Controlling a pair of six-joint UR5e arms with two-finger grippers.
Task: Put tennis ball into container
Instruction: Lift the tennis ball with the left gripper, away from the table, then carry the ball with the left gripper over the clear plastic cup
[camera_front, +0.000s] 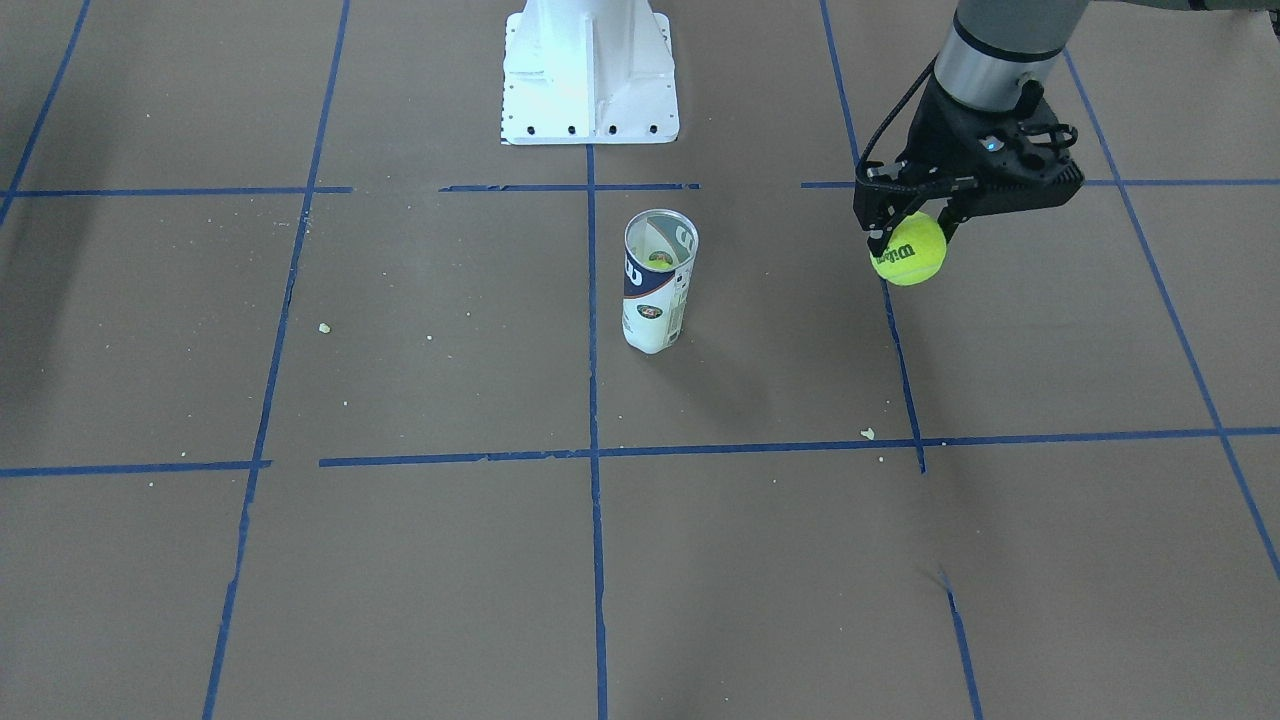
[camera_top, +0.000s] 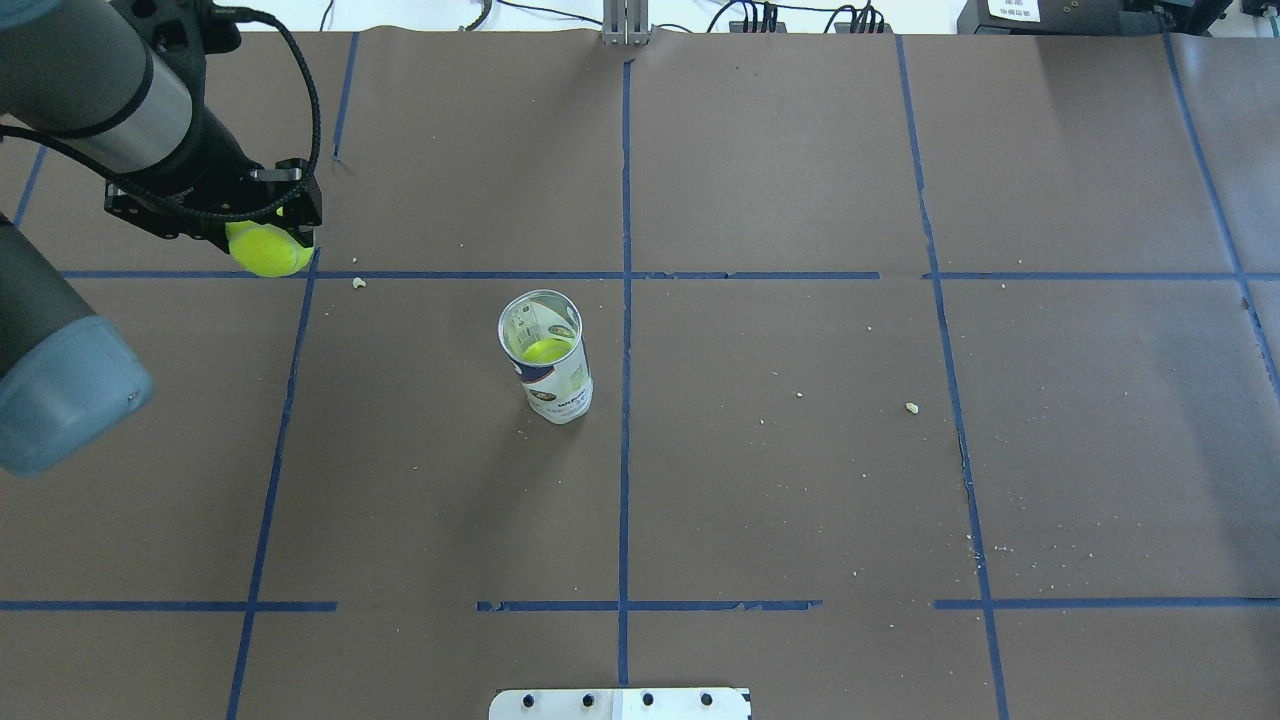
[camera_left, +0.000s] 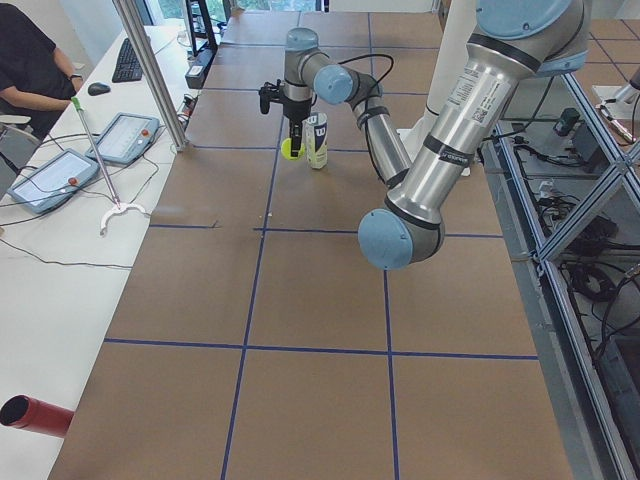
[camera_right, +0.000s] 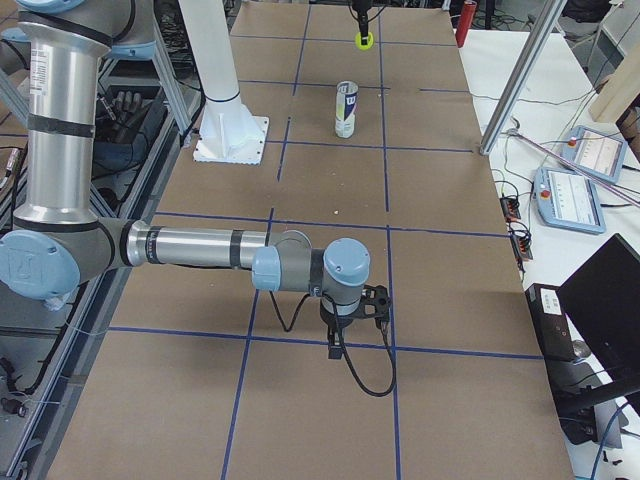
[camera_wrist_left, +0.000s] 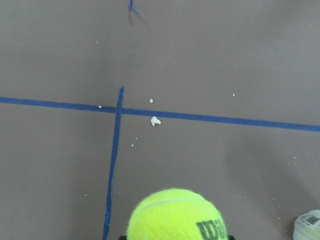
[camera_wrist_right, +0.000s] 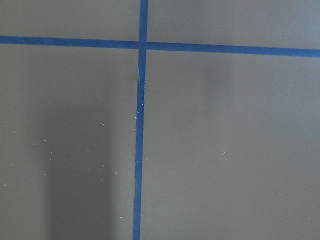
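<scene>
the tennis ball (camera_front: 910, 254) is gripped at its sides by the 2 fingers of the left gripper (camera_front: 908, 238). it is lifted clear of the table and well apart from the container (camera_front: 657, 290), which stands upright near the table's middle with its mouth open. the right gripper (camera_right: 352, 322) is seen only in a side view, low over the table, and whether its jaws are open or closed cannot be told.

the main risk is judged to lie at the mouth. the ball is about as wide as the tube, so little margin is left. a release slightly off centre could leave the ball perched on the thin rim or bounced onto the table. the tube is slim and tall, so it could be tipped by a nudge from a finger or the ball's edge. 1 ball (camera_top: 546, 351) is already seen inside (its yellow-green top shows through the opening), so the drop would be short. a slip during the carry is also possible, since the held surface is round and fuzzy.

the ball is felt-covered and bright yellow-green, with a black wilson logo. the container is a clear plastic cylinder with a navy-and-white label and a metallic rim. the table is covered in matte brown paper (camera_front: 420, 580) crossed by blue tape lines (camera_front: 595, 400), with pale crumbs (camera_front: 867, 433) scattered on it.
</scene>
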